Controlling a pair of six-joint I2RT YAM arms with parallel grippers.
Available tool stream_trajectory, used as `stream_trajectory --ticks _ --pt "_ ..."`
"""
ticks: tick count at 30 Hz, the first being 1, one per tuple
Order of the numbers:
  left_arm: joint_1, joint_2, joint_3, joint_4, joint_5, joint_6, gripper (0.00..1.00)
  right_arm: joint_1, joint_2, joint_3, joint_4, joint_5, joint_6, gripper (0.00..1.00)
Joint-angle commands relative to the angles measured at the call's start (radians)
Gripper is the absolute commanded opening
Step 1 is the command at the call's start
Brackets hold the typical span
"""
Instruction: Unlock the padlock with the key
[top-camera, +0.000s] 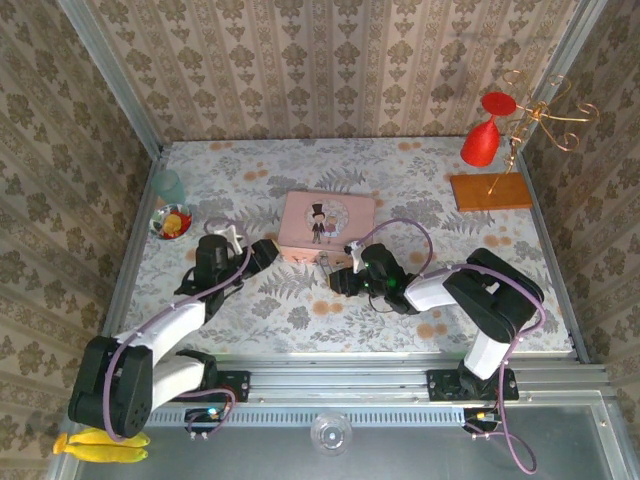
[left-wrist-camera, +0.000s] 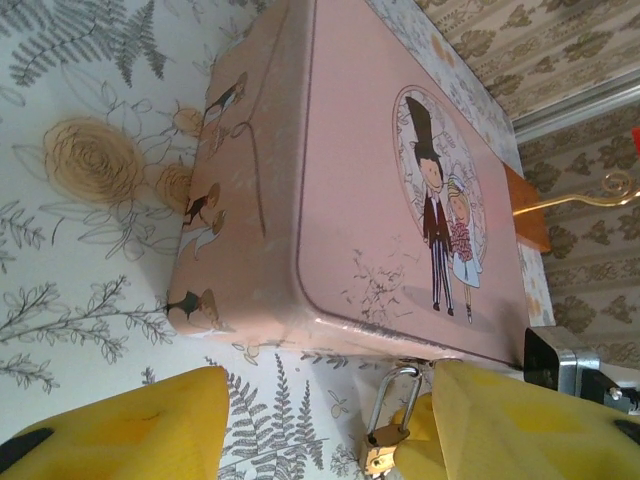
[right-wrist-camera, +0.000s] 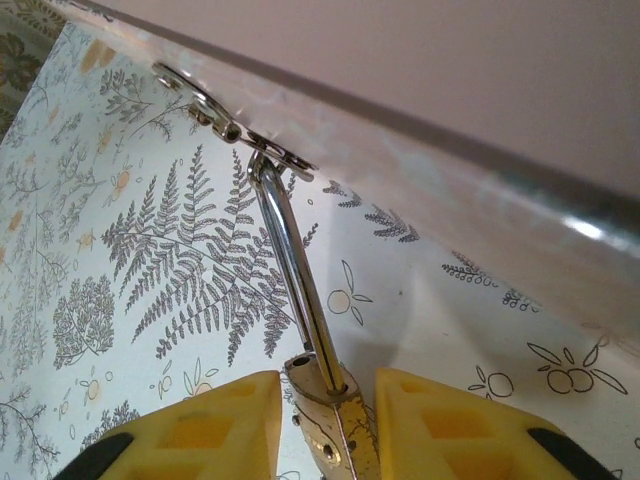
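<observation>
While the right tool (right-wrist-camera: 328, 388) is still part open around the padlock (right-wrist-camera: 332, 428), the left tool (left-wrist-camera: 320, 420) stands open beside it, facing the pink tin (left-wrist-camera: 380, 150).

The top view sits high behind the left arm (top-camera: 160, 335) and right arm (top-camera: 495, 300). It faces forward and down from far enough to take in the whole table (top-camera: 300, 315) and 3 walls (top-camera: 330, 60).

The left wrist view sits low and close, looking past the left gripper (left-wrist-camera: 330, 385) across the tin (left-wrist-camera: 350, 200) from its near left corner toward the far right.

The right wrist view is nearest of all, just above the table, looking past the right gripper (right-wrist-camera: 325, 378) up the padlock (right-wrist-camera: 325, 420) shackle to the tin's edge.

All 3 views share the tin, and both wrist views share the padlock.
</observation>
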Motion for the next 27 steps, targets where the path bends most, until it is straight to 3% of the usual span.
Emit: stream_trajectory --ticks 1,16,27 --pt "0.008 0.031 0.061 -0.069 0.017 0.084 0.57 0.010 0.006 0.024 -0.089 -0.030 -0.003 0.29" --pt "0.005 0.147 0.227 -0.260 -0.022 0.189 0.55 0.066 0.027 0.067 -0.174 0.045 -0.032 0.28" --pt "0.006 0.300 0.438 -0.400 -0.035 0.331 0.55 0.093 -0.006 0.109 -0.326 0.186 -0.026 0.08"
